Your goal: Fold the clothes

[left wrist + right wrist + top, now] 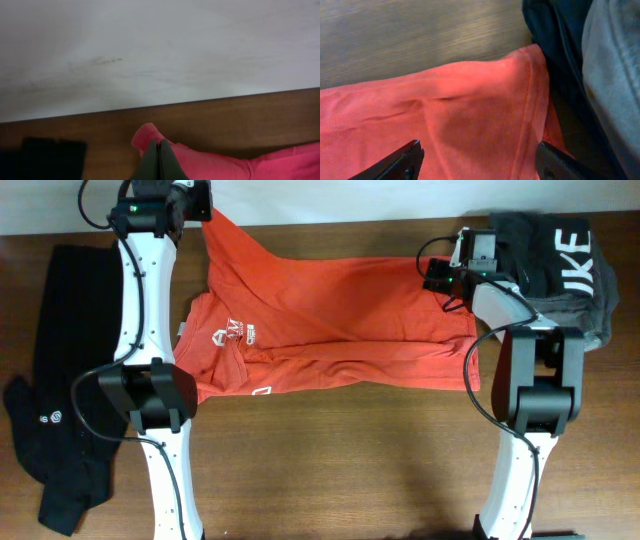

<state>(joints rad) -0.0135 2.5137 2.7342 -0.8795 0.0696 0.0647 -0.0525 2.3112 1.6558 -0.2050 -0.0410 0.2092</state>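
Limp, light T-shirt should take edge grips: left end effector clamps its far corner, right end effector gapes over the hem.

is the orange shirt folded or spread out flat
Neither fully: the orange T-shirt lies mostly flat with one lengthwise fold line, and the left gripper pinches one corner.

The orange-red T-shirt is matt, soft knit cloth with a stitched hem. The counter is brown wood grain with a faint sheen. The black garment and the dark grey garment are matt cloth. The arm shells look smooth white plastic; the right gripper's fingers are matt black.
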